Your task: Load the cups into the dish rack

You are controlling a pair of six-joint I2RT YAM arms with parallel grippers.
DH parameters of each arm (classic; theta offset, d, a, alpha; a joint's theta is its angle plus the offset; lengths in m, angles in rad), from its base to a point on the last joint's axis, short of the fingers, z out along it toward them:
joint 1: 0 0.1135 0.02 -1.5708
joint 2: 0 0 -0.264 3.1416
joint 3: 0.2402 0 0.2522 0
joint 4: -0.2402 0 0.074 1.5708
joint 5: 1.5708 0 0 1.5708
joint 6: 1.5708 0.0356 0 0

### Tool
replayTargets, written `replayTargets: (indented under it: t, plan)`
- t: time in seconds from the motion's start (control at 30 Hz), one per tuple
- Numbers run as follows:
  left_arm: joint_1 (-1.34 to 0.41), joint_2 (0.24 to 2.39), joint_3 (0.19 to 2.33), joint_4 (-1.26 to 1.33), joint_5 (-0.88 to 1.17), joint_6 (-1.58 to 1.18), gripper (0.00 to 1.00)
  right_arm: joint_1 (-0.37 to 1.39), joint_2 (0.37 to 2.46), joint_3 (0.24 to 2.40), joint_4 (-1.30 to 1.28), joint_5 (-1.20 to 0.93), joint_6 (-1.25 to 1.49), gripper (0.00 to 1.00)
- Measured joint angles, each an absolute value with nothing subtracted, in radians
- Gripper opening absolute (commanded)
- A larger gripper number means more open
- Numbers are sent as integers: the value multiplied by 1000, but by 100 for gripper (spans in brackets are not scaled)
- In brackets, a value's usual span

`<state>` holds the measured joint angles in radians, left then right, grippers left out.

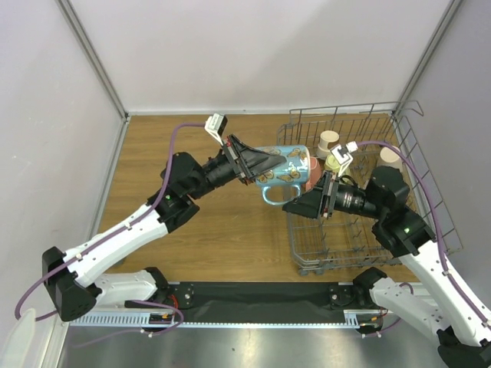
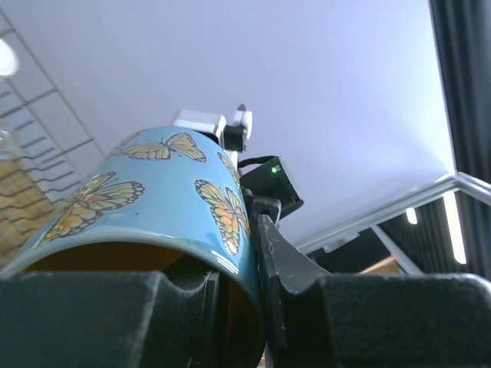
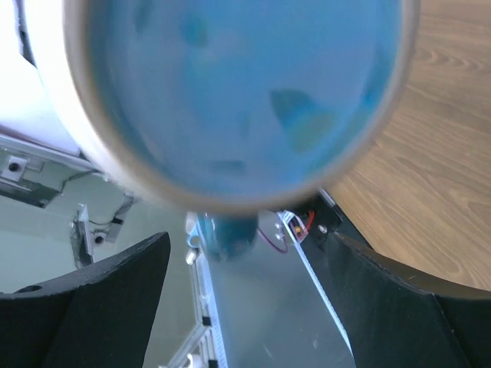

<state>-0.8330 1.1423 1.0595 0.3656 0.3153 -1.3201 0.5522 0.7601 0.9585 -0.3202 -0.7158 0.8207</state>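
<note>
Left gripper (image 1: 259,165) pinches the rim of the blue butterfly mug (image 1: 288,165): one finger inside the mouth, the other outside against the wall. The mug is held on its side in the air, across the left edge of the dish rack (image 1: 345,121), base toward the rack. Right gripper (image 1: 305,205) sits just beside the mug's handle, also at the rack's left edge. Its fingers are spread wide with nothing between them. In the right wrist view the mug's base is close and blurred. Two beige cups (image 1: 328,140) stand in the rack's far end.
</note>
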Motion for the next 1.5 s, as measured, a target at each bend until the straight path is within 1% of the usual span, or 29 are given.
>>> replayTargets:
  t: [0.17,0.3,0.33,0.4,0.43,0.53,0.6,0.67,0.7,0.77,0.8,0.83,0.87,0.97,1.0,1.03,1.07,1.1,1.13,1.17,1.2,1.23,1.27,1.3,1.37,1.5]
  plan:
    - [-912,1142,1028,432,259,-1339,0,562,727,946,-216,-692,899,86]
    - [-957,1148,1010,499,220,-1354,0,572,703,931,-166,-662,949,78]
    - [-965,1153,1010,517,211,-1356,0,574,701,929,-157,-656,958,73]
    - [-984,1159,1010,550,196,-1358,0,579,698,926,-140,-640,976,68]
    - [-994,1162,1010,560,185,-1359,0,579,698,923,-131,-635,986,63]
    - [-1008,1167,1010,582,146,-1355,0,582,695,918,-121,-611,1006,54]
    - [-1015,1172,1010,591,122,-1353,0,582,695,918,-122,-596,1017,50]
    - [-1023,1177,1010,601,98,-1351,0,583,695,918,-122,-583,1024,43]
    - [-1028,1179,1010,605,80,-1349,0,583,695,918,-123,-580,1029,35]
    - [-1038,1183,1010,614,61,-1343,1,585,695,916,-124,-575,1039,26]
    - [-1042,1185,1010,619,52,-1334,0,587,695,916,-124,-568,1051,20]
    - [-1044,1187,1010,621,44,-1330,0,587,694,916,-123,-564,1060,7]
    - [-1045,1190,1010,627,36,-1333,0,587,694,917,-119,-563,1069,0]
    - [-1055,1193,1010,634,30,-1329,0,587,685,916,-130,-554,1073,0]
    - [-1057,1193,1010,633,29,-1328,5,587,681,916,-136,-550,1073,0]
    - [-1059,1193,1010,631,29,-1328,12,588,674,916,-141,-545,1072,0]
    - [-1062,1193,1010,627,29,-1328,21,590,668,914,-145,-541,1071,0]
    - [-1065,1192,1009,622,29,-1328,33,592,659,910,-154,-535,1069,0]
    - [-1070,1188,1003,615,28,-1327,60,593,647,907,-163,-532,1066,0]
    - [-1077,1179,994,604,29,-1322,67,595,638,903,-179,-529,1058,0]
    - [-1087,1163,987,582,29,-1319,70,596,632,902,-207,-520,1050,0]
    - [-1094,1143,978,555,29,-1316,78,596,629,901,-237,-512,1040,0]
    - [-1097,1116,969,513,28,-1301,89,596,628,901,-264,-504,1032,0]
    - [-1098,1096,964,480,23,-1294,96,597,628,901,-286,-501,1022,0]
    - [-1093,1044,962,388,13,-1272,99,598,623,902,-323,-486,1004,0]
    - [-1076,945,961,176,-17,-1237,100,599,616,910,-390,-453,966,0]
